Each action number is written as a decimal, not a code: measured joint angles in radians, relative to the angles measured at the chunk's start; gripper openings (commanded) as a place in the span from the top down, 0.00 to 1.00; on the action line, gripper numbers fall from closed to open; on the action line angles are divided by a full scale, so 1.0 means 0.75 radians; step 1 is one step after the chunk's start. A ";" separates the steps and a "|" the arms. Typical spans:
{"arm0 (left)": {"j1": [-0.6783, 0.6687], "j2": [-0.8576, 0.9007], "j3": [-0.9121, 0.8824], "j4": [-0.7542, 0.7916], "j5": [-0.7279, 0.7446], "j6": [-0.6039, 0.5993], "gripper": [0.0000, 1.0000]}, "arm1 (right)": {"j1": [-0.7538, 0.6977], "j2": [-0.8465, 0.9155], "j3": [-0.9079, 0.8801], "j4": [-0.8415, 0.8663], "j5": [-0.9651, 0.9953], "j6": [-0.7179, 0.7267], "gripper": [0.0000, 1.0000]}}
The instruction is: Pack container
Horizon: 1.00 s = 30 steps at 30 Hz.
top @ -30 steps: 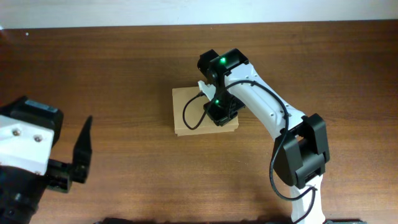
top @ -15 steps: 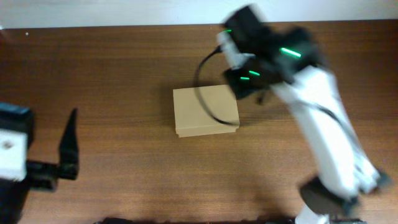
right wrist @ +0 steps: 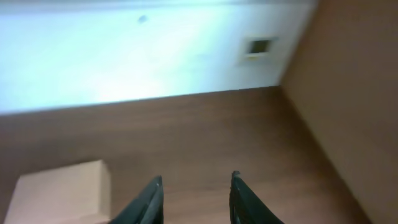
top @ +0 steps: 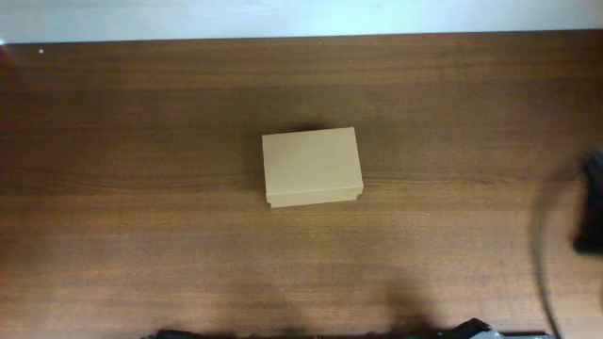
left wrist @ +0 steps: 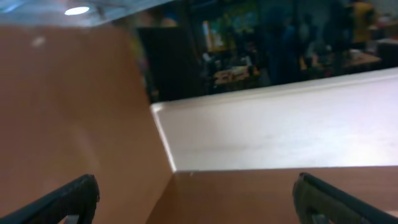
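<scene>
The container (top: 312, 167) is a small tan cardboard box with its lid shut, alone near the middle of the brown table in the overhead view. It also shows at the lower left of the right wrist view (right wrist: 59, 190). My right gripper (right wrist: 196, 182) is open and empty, raised above the table to the right of the box. A dark blur of the right arm (top: 591, 212) shows at the overhead's right edge. My left gripper (left wrist: 196, 193) is open and empty, far from the box, facing the table's far edge; it is out of the overhead view.
The brown wooden table (top: 141, 188) runs to a pale wall along its far edge (top: 301, 19). The left wrist view shows a white surface (left wrist: 280, 137) and a dim room beyond.
The right arm has lifted off the box and swung away to the right edge. The left arm has left the overhead view. The box lies shut where it was.
</scene>
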 measured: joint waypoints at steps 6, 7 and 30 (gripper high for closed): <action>0.001 -0.175 -0.151 -0.075 -0.129 -0.066 0.01 | -0.020 -0.368 -0.268 -0.002 0.180 0.089 0.66; 0.001 -0.198 -0.182 -0.086 -0.146 -0.074 0.01 | -0.039 -0.428 -0.322 -0.001 0.198 0.095 0.66; -0.069 -0.824 -0.997 -0.200 -0.505 -0.290 0.00 | -0.385 -1.384 -1.295 0.017 0.220 -0.059 0.01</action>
